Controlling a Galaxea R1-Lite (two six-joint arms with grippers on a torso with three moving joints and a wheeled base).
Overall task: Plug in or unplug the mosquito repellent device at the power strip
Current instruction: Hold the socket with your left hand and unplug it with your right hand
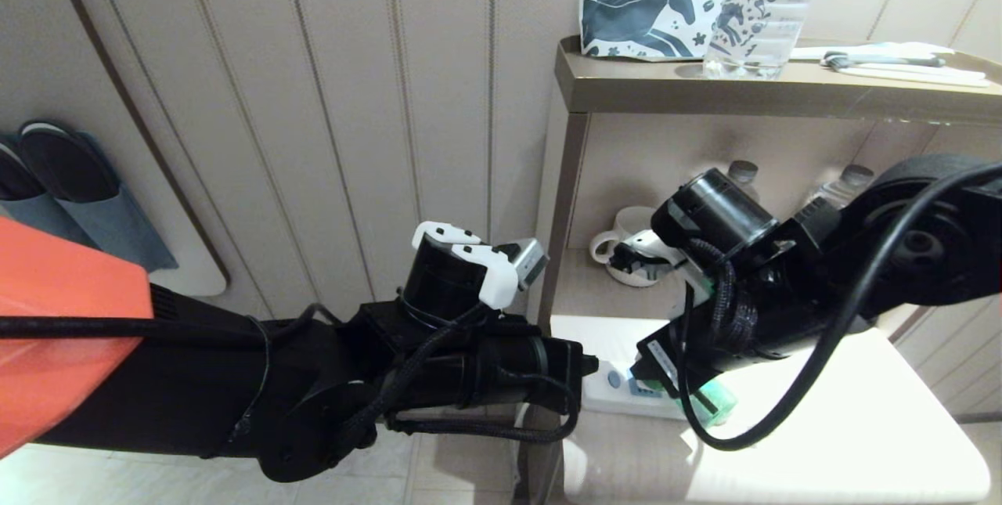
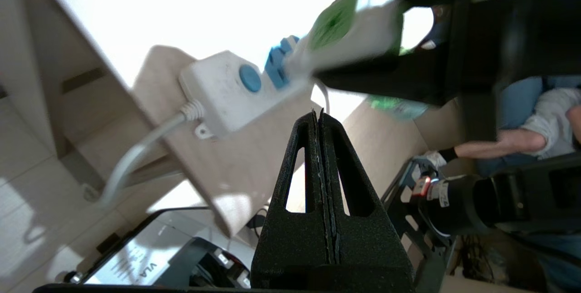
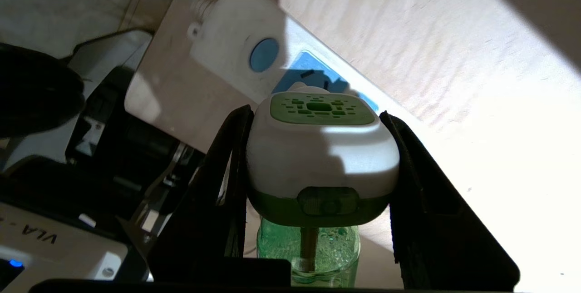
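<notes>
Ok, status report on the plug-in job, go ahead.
Right pincer shut on repellent, at the strip's first socket. Left pincer shut, empty, near the strip's button end. Nothing in the way.

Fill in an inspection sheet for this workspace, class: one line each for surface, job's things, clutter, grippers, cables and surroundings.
Surface: pale tabletop, sunlit.
Job's things: power strip lies at the table edge; mosquito repellent device sits at its first blue socket, beside the blue button.
Clutter: nothing seen on the tabletop.
Grippers: right gripper clamps the device's sides; left gripper hangs shut, short of the strip.
Cables: white cord leaves the strip's button end.
Surroundings: shelf unit carries horse-print pouch, glass, mug.
</notes>
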